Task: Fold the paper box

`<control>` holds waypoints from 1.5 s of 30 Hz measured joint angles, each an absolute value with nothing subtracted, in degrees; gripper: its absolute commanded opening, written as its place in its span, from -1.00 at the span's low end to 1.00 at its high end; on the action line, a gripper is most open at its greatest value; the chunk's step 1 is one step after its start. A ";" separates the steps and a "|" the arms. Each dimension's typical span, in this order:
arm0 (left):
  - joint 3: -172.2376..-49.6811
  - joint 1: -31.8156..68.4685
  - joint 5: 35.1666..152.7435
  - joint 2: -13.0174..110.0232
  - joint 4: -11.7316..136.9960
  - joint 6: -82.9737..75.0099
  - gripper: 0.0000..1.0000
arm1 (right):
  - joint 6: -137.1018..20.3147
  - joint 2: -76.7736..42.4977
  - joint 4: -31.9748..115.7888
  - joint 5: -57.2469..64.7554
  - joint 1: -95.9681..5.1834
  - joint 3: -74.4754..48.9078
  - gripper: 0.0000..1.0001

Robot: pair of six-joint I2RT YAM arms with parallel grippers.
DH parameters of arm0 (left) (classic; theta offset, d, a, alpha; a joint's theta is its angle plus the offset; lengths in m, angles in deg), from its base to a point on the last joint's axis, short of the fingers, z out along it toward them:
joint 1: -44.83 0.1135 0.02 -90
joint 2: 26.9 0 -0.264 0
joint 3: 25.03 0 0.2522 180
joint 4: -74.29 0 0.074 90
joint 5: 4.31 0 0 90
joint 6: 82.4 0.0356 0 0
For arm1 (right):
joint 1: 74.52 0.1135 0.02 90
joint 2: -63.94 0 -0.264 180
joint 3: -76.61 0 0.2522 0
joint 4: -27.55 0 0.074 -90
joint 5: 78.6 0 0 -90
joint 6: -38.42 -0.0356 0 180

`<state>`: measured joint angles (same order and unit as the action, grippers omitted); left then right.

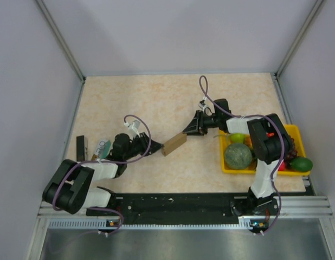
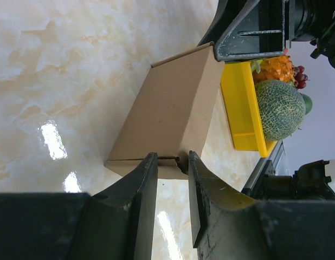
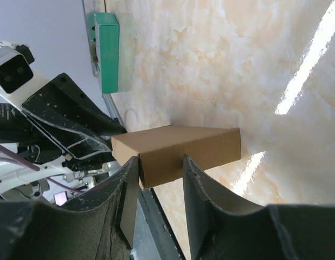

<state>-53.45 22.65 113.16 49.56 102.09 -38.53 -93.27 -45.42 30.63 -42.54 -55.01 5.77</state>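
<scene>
The paper box (image 1: 174, 144), a small closed brown carton, lies slantwise mid-table between my two grippers. My left gripper (image 1: 155, 147) is at its lower-left end. In the left wrist view its fingertips (image 2: 147, 165) overlap the near end face of the box (image 2: 173, 103), jaws a narrow gap apart with the box's edge showing between their tips. My right gripper (image 1: 188, 131) is at the upper-right end. In the right wrist view its jaws stand apart, narrower than the box (image 3: 189, 146). One fingertip (image 3: 134, 165) is at the box's corner and the other is in front of its end face.
A yellow tray (image 1: 297, 132) with a melon (image 1: 238, 156) and other fruit stands at the right, by the right arm. A teal-and-white packet (image 1: 102, 147) and a flat black object (image 1: 80, 148) lie at the left. Grey walls enclose the table on three sides.
</scene>
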 measured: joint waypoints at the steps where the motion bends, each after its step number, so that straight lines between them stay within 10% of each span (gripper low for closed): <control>1: -53.38 22.67 113.35 49.91 102.75 -38.68 -0.55 | -93.21 -45.44 30.74 -42.51 -55.01 5.73 -0.27; 9: -56.70 22.48 111.71 43.53 88.69 -35.27 0.30 | -87.54 -42.47 43.09 -36.81 -54.01 2.27 0.18; 15: -63.30 22.43 110.71 35.75 67.71 -28.54 0.50 | -81.80 -32.13 54.66 -28.18 -53.98 1.97 0.41; 19: -69.68 22.43 111.43 34.63 60.89 -25.40 0.44 | -79.61 -25.53 59.73 -23.91 -53.72 1.97 0.42; 23: -75.26 22.46 112.87 37.56 59.40 -23.43 -0.10 | -79.26 -20.11 62.48 -20.44 -51.21 2.73 0.42; 45: -89.18 5.78 111.15 61.30 57.39 -21.81 -0.08 | -82.30 -1.01 69.34 -11.46 -52.61 18.29 0.46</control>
